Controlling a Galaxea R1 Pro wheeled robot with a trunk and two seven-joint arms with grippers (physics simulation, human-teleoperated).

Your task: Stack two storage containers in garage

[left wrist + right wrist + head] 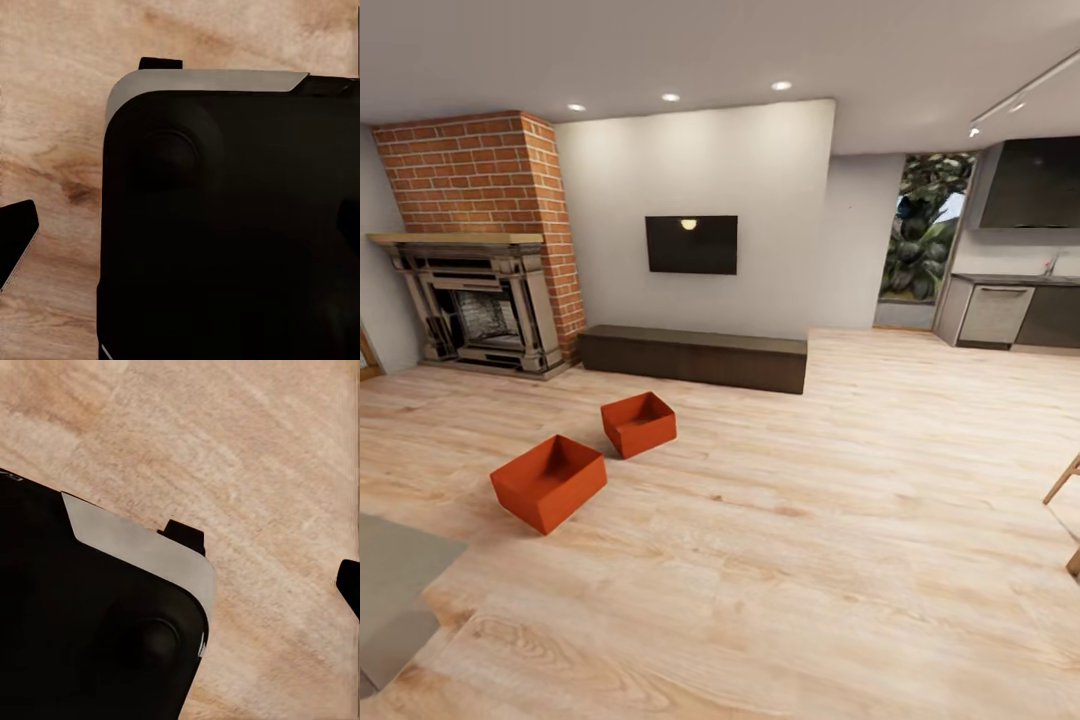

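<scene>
Wood-plank living-room floor [810, 520] carries both storage containers [549, 482] [639, 423], left of centre before the fireplace [480, 300], awaiting pickup; we cannot tell how our jaws stand.

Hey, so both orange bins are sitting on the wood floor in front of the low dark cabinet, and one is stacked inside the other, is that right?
Not quite. In the head view the nearer container and the farther container sit apart on the wood floor, not stacked. They are in front of the low dark cabinet, as you said.
</scene>
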